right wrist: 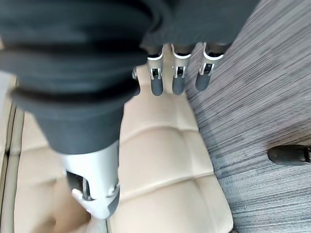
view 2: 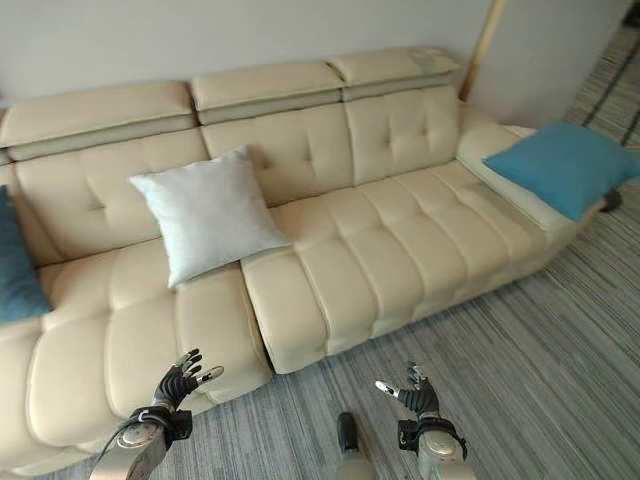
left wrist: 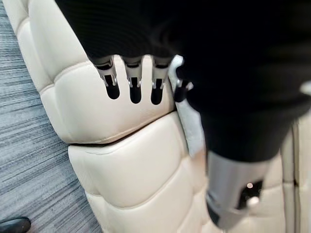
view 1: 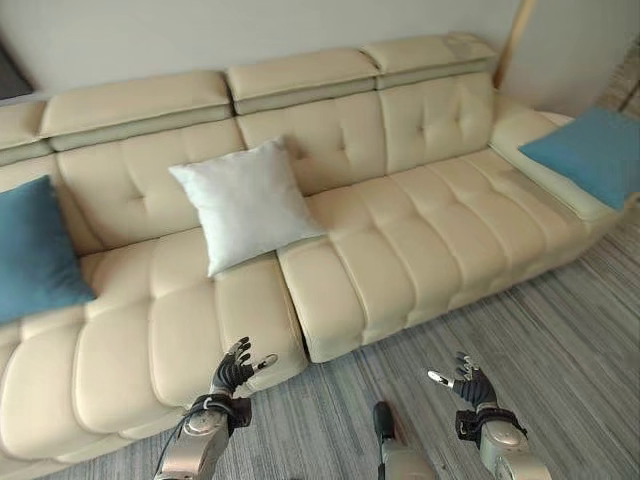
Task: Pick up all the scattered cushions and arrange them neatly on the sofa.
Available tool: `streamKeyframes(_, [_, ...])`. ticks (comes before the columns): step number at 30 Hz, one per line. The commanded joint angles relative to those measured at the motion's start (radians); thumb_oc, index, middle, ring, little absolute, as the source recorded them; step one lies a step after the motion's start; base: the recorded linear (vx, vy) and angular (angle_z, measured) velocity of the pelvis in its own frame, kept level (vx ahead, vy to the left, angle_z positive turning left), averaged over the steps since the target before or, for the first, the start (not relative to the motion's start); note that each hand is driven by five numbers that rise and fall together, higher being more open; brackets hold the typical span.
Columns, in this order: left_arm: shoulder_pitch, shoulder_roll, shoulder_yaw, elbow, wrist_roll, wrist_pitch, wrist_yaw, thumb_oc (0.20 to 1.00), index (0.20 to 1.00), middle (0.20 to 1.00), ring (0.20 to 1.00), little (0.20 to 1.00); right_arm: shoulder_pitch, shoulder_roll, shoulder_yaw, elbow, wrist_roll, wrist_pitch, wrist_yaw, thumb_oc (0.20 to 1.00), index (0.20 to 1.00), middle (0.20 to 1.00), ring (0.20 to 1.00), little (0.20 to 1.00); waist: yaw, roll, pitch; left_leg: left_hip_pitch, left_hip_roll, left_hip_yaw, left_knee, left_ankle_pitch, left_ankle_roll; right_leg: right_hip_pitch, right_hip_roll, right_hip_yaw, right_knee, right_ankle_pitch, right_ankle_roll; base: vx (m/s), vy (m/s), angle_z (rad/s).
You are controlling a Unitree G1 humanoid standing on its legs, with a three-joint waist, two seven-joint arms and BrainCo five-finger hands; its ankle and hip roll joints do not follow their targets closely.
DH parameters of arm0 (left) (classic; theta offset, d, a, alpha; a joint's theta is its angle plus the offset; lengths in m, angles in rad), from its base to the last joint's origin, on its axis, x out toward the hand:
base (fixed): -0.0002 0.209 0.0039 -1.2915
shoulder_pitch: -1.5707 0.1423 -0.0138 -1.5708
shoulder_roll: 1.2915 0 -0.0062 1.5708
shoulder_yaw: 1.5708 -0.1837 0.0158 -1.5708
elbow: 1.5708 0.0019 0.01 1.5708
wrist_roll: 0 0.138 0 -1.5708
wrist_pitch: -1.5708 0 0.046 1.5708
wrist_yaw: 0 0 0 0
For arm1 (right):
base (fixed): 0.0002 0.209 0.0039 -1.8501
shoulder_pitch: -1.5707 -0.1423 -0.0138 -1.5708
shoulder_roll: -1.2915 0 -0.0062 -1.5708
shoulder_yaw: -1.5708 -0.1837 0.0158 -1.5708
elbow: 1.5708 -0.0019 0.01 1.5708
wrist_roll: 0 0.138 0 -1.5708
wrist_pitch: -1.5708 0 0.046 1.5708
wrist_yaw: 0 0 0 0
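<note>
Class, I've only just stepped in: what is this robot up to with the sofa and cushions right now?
Nothing is being handled at this moment. The left hand and right hand hover open and empty in front of the cream sofa. A white cushion leans against the backrest near the middle, one blue cushion sits at the robot's left end, and another blue cushion lies on the right end. The cushions in view are all on the sofa.

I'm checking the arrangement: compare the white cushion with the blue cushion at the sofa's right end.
The white cushion stands propped against the backrest mid-sofa; the blue cushion lies tilted over the right armrest. White is pale and plain, blue a saturated teal. Both are square and already on the sofa, held by neither hand.
</note>
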Motion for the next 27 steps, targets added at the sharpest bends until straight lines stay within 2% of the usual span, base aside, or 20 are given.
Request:
streamKeyframes(1, [-0.043, 0.005, 0.036, -0.023, 0.056, -0.038, -0.003, 1.0, 1.0, 1.0, 1.0, 1.0, -0.066, -0.043, -0.023, -0.053, -0.019, -0.039, -0.013, 1.0, 1.0, 1.0, 1.0, 1.0, 0.019, 0.059, 0.035, -0.065, 0.028, -0.056, 0.012, -0.051, -0.005, 0.12, -0.048, -0.209, 0.19, -0.118, 0.029, 0.03, -0.012, -0.96])
streamKeyframes(5, [-0.033, 0.006, 0.047, -0.025, 0.057, -0.027, -0.014, 1.0, 1.0, 1.0, 1.0, 1.0, -0.074, -0.058, -0.01, -0.058, -0.027, -0.035, -0.011, 1.0, 1.0, 1.0, 1.0, 1.0, 0.048, 0.046, 0.031, -0.046, 0.054, 0.052, 0.04, -0.056, -0.017, 0.123, -0.086, -0.419, 0.188, -0.092, 0.025, 0.02, -0.094, -1.06])
streamKeyframes(7, [-0.034, 0.006, 0.045, -0.026, 0.06, -0.022, -0.019, 1.0, 1.0, 1.0, 1.0, 1.0, -0.07, -0.063, -0.01, -0.062, -0.037, -0.032, -0.009, 1.0, 1.0, 1.0, 1.0, 1.0, 0.047, 0.043, 0.035, -0.03, 0.064, 0.087, 0.055, -0.07, -0.02, 0.113, -0.112, -0.497, 0.209, -0.08, 0.025, 0.06, -0.13, -1.24])
streamKeyframes(8, [-0.038, 0.007, 0.041, -0.024, 0.064, -0.02, -0.022, 1.0, 1.0, 1.0, 1.0, 1.0, -0.061, -0.066, -0.011, -0.062, -0.04, -0.028, -0.008, 1.0, 1.0, 1.0, 1.0, 1.0, 0.042, 0.039, 0.034, -0.025, 0.065, 0.091, 0.062, -0.076, -0.022, 0.117, -0.112, -0.5, 0.2, -0.085, 0.024, 0.12, -0.187, -1.17])
streamKeyframes(11, [-0.051, -0.004, 0.028, -0.015, 0.069, -0.025, -0.027, 1.0, 1.0, 1.0, 1.0, 1.0, -0.037, -0.074, -0.021, -0.073, -0.032, -0.029, -0.007, 1.0, 1.0, 1.0, 1.0, 1.0, 0.014, 0.044, 0.034, -0.019, 0.089, 0.097, 0.095, -0.085, -0.04, 0.126, -0.088, -0.455, 0.161, -0.095, 0.018, 0.17, -0.233, -0.27])
streamKeyframes(14, [-0.053, -0.01, 0.013, -0.022, 0.061, -0.028, -0.033, 1.0, 1.0, 1.0, 1.0, 1.0, -0.013, -0.092, -0.029, -0.093, -0.02, -0.041, -0.002, 1.0, 1.0, 1.0, 1.0, 1.0, -0.015, 0.052, 0.036, -0.029, 0.154, 0.113, 0.215, -0.104, -0.075, 0.153, -0.044, -0.406, 0.137, -0.135, -0.016, 0.15, -0.2, -0.21])
streamKeyframes(15, [-0.053, -0.011, 0.013, -0.022, 0.061, -0.028, -0.033, 1.0, 1.0, 1.0, 1.0, 1.0, -0.013, -0.092, -0.029, -0.094, -0.02, -0.041, -0.002, 1.0, 1.0, 1.0, 1.0, 1.0, -0.015, 0.053, 0.036, -0.03, 0.156, 0.113, 0.218, -0.106, -0.076, 0.154, -0.042, -0.406, 0.136, -0.135, -0.016, 0.3, -0.232, -0.13])
streamKeyframes(16, [-0.044, -0.013, 0.011, -0.04, 0.042, -0.037, -0.024, 1.0, 1.0, 1.0, 1.0, 1.0, -0.029, -0.121, -0.009, -0.118, -0.029, -0.04, 0.005, 1.0, 1.0, 1.0, 1.0, 1.0, -0.001, 0.055, 0.049, -0.075, 0.192, 0.033, 0.39, -0.065, -0.088, 0.181, 0.011, -0.343, 0.122, -0.175, -0.058, 0.23, -0.16, -0.36])
streamKeyframes(17, [-0.044, -0.013, 0.011, -0.041, 0.041, -0.037, -0.024, 1.0, 1.0, 1.0, 1.0, 1.0, -0.029, -0.122, -0.009, -0.119, -0.029, -0.04, 0.005, 1.0, 1.0, 1.0, 1.0, 1.0, -0.001, 0.056, 0.049, -0.079, 0.197, 0.031, 0.397, -0.065, -0.092, 0.182, 0.015, -0.343, 0.121, -0.177, -0.061, 0.38, -0.207, -0.98])
streamKeyframes(18, [-0.04, -0.023, 0.005, -0.044, 0.029, -0.047, -0.019, 1.0, 1.0, 1.0, 1.0, 1.0, -0.043, -0.137, 0.001, -0.135, -0.04, -0.041, 0.011, 1.0, 1.0, 1.0, 1.0, 1.0, 0.026, 0.053, 0.056, -0.141, 0.139, -0.114, 0.418, -0.089, -0.068, 0.197, 0.043, -0.28, 0.106, -0.197, -0.074, 0.25, -0.072, -1.7])
streamKeyframes(19, [-0.039, -0.029, 0.003, -0.043, 0.027, -0.047, -0.018, 1.0, 1.0, 1.0, 1.0, 1.0, -0.047, -0.141, 0.005, -0.14, -0.05, -0.041, 0.016, 1.0, 1.0, 1.0, 1.0, 1.0, 0.036, 0.048, 0.058, -0.164, 0.114, -0.167, 0.408, -0.116, -0.059, 0.203, 0.049, -0.25, 0.104, -0.203, -0.069, 0.25, -0.055, -1.84])
streamKeyframes(20, [-0.037, -0.033, 0.003, -0.042, 0.031, -0.045, -0.017, 1.0, 1.0, 1.0, 1.0, 1.0, -0.048, -0.144, 0.005, -0.144, -0.056, -0.04, 0.018, 1.0, 1.0, 1.0, 1.0, 1.0, 0.043, 0.035, 0.061, -0.198, 0.095, -0.193, 0.39, -0.11, -0.043, 0.199, 0.039, -0.234, 0.097, -0.189, -0.07, 0.18, -0.006, -1.48])
streamKeyframes(21, [-0.036, -0.038, 0.002, -0.039, 0.034, -0.043, -0.016, 1.0, 1.0, 1.0, 1.0, 1.0, -0.051, -0.144, 0.008, -0.146, -0.057, -0.043, 0.017, 1.0, 1.0, 1.0, 1.0, 1.0, 0.056, 0.03, 0.066, -0.241, 0.076, -0.243, 0.374, -0.098, -0.042, 0.205, 0.043, -0.203, 0.089, -0.187, -0.067, 0.16, 0.016, -1.23])
streamKeyframes(22, [-0.033, -0.04, 0.003, -0.039, 0.035, -0.044, -0.013, 1.0, 1.0, 1.0, 1.0, 1.0, -0.056, -0.144, 0.01, -0.141, -0.059, -0.043, 0.015, 1.0, 1.0, 1.0, 1.0, 1.0, 0.07, 0.032, 0.067, -0.263, 0.055, -0.291, 0.334, -0.077, -0.043, 0.214, 0.055, -0.178, 0.084, -0.188, -0.066, 0.25, 0.017, -1.1])
streamKeyframes(25, [-0.02, -0.045, 0.006, -0.036, 0.026, -0.049, -0.007, 1.0, 1.0, 1.0, 1.0, 1.0, -0.073, -0.143, 0.025, -0.129, -0.061, -0.049, 0.013, 1.0, 1.0, 1.0, 1.0, 1.0, 0.117, 0.048, 0.081, -0.329, -0.022, -0.451, 0.192, 0.038, -0.06, 0.243, 0.102, -0.099, 0.066, -0.196, -0.067, 0.21, 0.028, -1.12])
streamKeyframes(27, [-0.023, -0.043, 0.003, -0.03, 0.024, -0.051, -0.002, 1.0, 1.0, 1.0, 1.0, 1.0, -0.083, -0.145, 0.035, -0.123, -0.062, -0.051, 0.005, 1.0, 1.0, 1.0, 1.0, 1.0, 0.134, 0.061, 0.09, -0.379, -0.047, -0.49, 0.142, 0.077, -0.064, 0.252, 0.124, -0.058, 0.067, -0.207, -0.07, 0.18, 0.045, -0.84])
